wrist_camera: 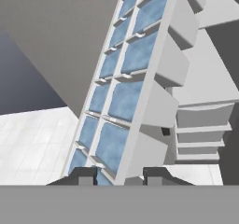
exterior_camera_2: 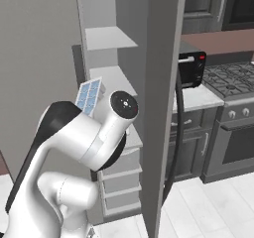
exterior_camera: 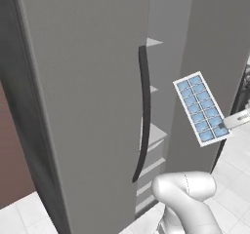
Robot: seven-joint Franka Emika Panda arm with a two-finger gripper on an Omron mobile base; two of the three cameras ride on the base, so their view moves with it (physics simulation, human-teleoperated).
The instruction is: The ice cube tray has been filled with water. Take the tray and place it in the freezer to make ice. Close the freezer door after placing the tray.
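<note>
Home kitchen is indicated: tall grey fridge w/ white shelves [exterior_camera_2: 110, 37], stove [exterior_camera_2: 230, 81], toaster oven [exterior_camera_2: 191, 68] on counter [exterior_camera_2: 203, 97], dark cabinets [exterior_camera_2: 191, 143], white tiled floor [exterior_camera_2: 208, 207].

White freezer shelves [exterior_camera_2: 110, 37], tile floor [wrist_camera: 32, 139]

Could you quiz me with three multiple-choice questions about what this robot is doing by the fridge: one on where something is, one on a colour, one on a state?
1. Where is the ice cube tray?
A. On a freezer shelf
B. Held in the air before the open freezer
C. On the floor

2. What colour is the water in the cells?
A. Pale blue
B. Green
C. Red

3. How is the gripper?
A. Wide open, empty
B. Shut on the ice cube tray
C. Around the door handle

Answers: 1 B, the tray hangs clear of the shelves; 2 A, the glossy squares are pale blue; 3 B, its fingertips flank the tray's end.
</note>
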